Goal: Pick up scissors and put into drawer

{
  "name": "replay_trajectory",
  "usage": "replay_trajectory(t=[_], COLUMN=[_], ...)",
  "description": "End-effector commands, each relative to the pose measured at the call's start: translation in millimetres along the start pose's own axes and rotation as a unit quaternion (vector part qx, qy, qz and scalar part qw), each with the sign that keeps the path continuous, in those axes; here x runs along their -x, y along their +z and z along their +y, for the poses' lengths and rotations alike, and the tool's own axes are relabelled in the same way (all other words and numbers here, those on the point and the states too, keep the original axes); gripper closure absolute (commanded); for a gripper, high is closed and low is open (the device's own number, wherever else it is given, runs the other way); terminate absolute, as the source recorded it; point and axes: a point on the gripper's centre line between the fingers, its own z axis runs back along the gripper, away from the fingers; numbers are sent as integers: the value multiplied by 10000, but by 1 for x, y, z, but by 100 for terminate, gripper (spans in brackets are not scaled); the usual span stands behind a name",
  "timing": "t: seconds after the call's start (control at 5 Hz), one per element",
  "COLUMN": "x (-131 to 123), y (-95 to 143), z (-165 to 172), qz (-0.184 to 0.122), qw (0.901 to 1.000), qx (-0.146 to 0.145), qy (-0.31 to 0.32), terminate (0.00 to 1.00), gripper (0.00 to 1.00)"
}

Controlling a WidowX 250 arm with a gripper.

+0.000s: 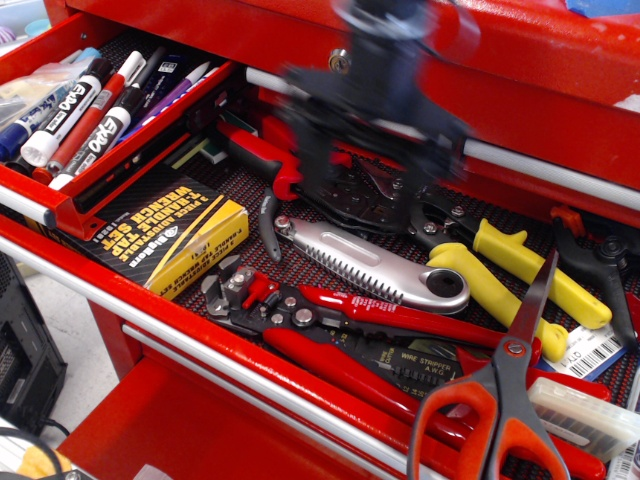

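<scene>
The scissors (505,400), with orange-and-black loop handles and dark blades, lie at the lower right of the wide drawer, blades pointing up and away over a yellow plier handle. The narrow red drawer (150,140) at the upper left stands open with a row of markers (85,115) in it. My gripper (370,150) is a dark motion-blurred shape over the middle back of the wide drawer, above the black plier heads. Its two fingers stand apart and hold nothing. It is well left of and behind the scissors.
The wide mesh-lined drawer (250,375) holds a red wire stripper (380,320), a silver folding saw (370,265), yellow-handled pliers (520,270), red-handled cutters (265,160) and a yellow-black box (170,225). A closed red drawer front with a lock (340,62) rises behind.
</scene>
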Motion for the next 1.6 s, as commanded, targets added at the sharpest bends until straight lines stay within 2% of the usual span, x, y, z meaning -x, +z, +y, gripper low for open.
replay_trajectory(t=[0.0, 0.2, 0.4, 0.8, 1.2, 1.4], x=[-7, -5, 1, 5, 17, 20], y=[-10, -15, -15, -25, -39, -45], z=[-85, -98, -106, -90, -89, -84], qz=[-285, -214, -251, -257, -320, -326], qw=[9983, 9972, 9977, 9990, 9978, 9968], qx=[75, 474, 363, 153, 243, 365], qy=[495, 536, 513, 345, 528, 629], terminate=[0, 0, 0, 0, 0, 0], gripper=[0, 0, 0, 0, 0, 100])
